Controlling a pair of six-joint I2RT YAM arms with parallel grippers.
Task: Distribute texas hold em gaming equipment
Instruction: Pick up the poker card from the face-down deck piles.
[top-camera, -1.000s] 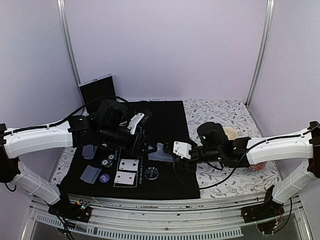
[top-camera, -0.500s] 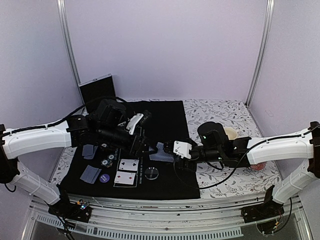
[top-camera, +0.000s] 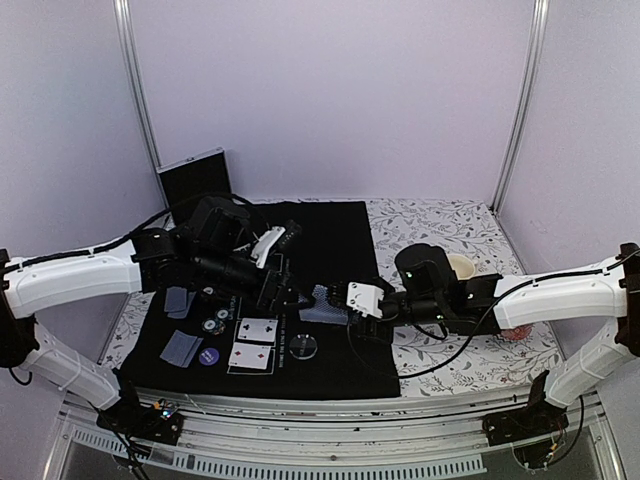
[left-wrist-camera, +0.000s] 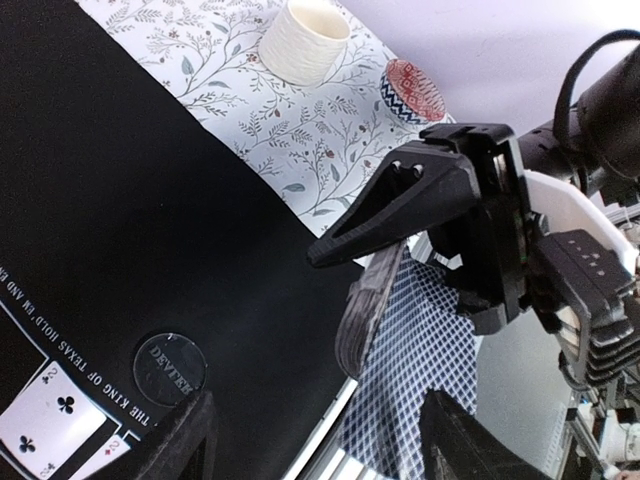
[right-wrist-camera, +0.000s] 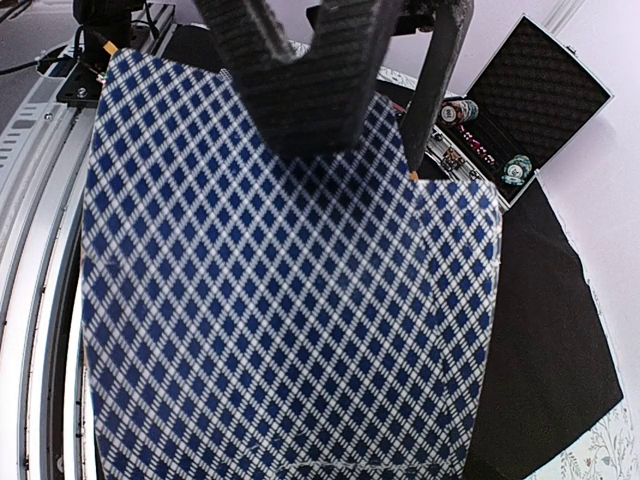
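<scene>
My right gripper (top-camera: 347, 300) is shut on a deck of lattice-backed cards (top-camera: 320, 303), held over the black mat (top-camera: 330, 240). The deck fills the right wrist view (right-wrist-camera: 290, 300) and hides my own fingers there. My left gripper (top-camera: 284, 290) is open, its fingers (right-wrist-camera: 300, 80) on either side of the deck's far end; whether they touch it I cannot tell. In the left wrist view the deck (left-wrist-camera: 410, 350) sits between the right gripper (left-wrist-camera: 440, 230) and my left gripper (left-wrist-camera: 320, 430). Two face-up cards (top-camera: 255, 342), two face-down cards (top-camera: 181, 346), striped chips (top-camera: 215, 322), a purple disc (top-camera: 208, 355) and a clear disc (top-camera: 304, 346) lie on the mat.
A cream cup (top-camera: 460, 265) and a reddish patterned dish (top-camera: 515, 335) stand on the floral cloth at the right, behind the right arm. An open black case (top-camera: 195, 180) with chips stands at the back left. The table's metal rail (top-camera: 300, 425) runs along the near edge.
My left gripper has edged a little to the left, back from the deck. The right arm and the deck have stayed put.
</scene>
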